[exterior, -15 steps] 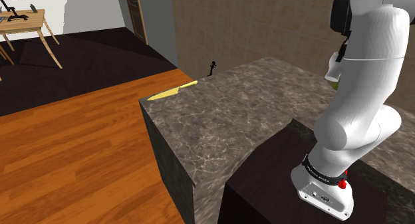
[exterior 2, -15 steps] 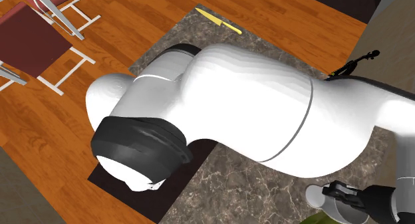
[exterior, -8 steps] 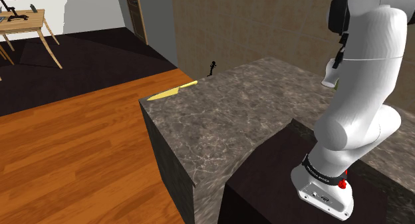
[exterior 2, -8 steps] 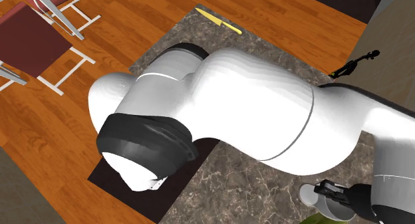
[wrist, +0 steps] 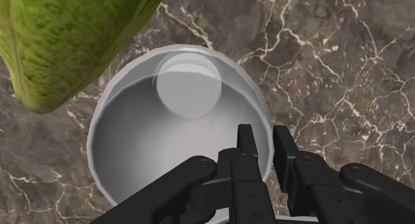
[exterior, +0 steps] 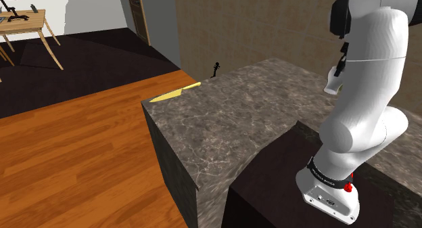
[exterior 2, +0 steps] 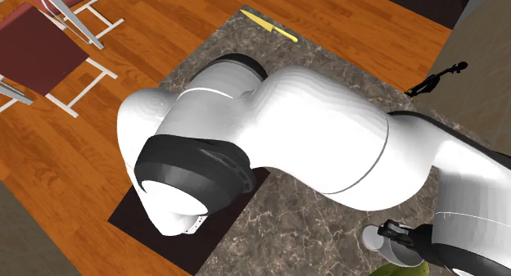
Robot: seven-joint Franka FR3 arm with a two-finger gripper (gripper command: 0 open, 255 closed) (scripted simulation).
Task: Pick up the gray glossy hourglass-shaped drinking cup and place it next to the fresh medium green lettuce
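Beside lettuce (wrist: 60, 43), over marbled counter (wrist: 332, 70): grey cup (wrist: 133, 143) upright, mouth facing hand (wrist: 264, 139), whose fingers pinch its rim wall.

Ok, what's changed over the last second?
The gripper, shut on the rim of the grey cup, has carried it a little toward the shoulder view's left, and the arm has swung its elbow along. The lettuce, the yellow knife and the small black figurine have stayed put.
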